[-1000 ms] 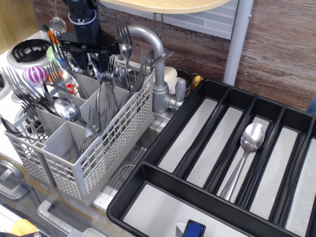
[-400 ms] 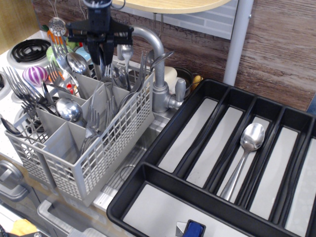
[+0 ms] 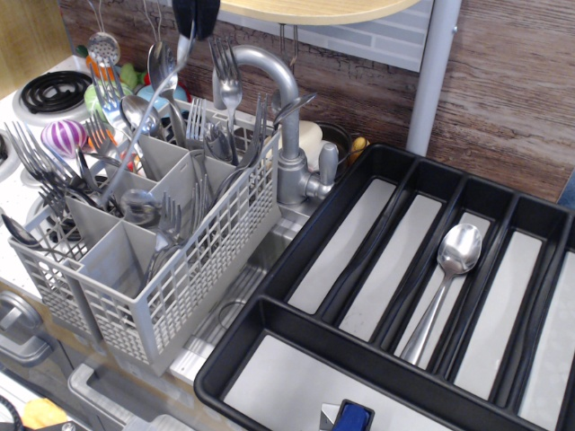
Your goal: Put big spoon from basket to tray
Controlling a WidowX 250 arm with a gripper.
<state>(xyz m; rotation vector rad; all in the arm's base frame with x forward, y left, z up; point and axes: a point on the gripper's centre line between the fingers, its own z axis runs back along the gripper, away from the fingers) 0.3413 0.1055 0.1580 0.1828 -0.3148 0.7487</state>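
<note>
Gripper (image 3: 190, 27), at the top edge above the basket (image 3: 193, 287), grasps the big spoon (image 3: 146, 135) by its head end, handle hanging down over the basket.

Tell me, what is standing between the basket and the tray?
A silver tap rises between the basket and the tray, behind the gap. Lower down there's just a bare metal ledge. The one camera view shows it.

A grey faucet (image 3: 286, 135) rises at centre, forks (image 3: 36, 166) bristling at nine o'clock, a black stove coil (image 3: 54, 90) and purple striped ball (image 3: 63, 136) at ten o'clock.
</note>
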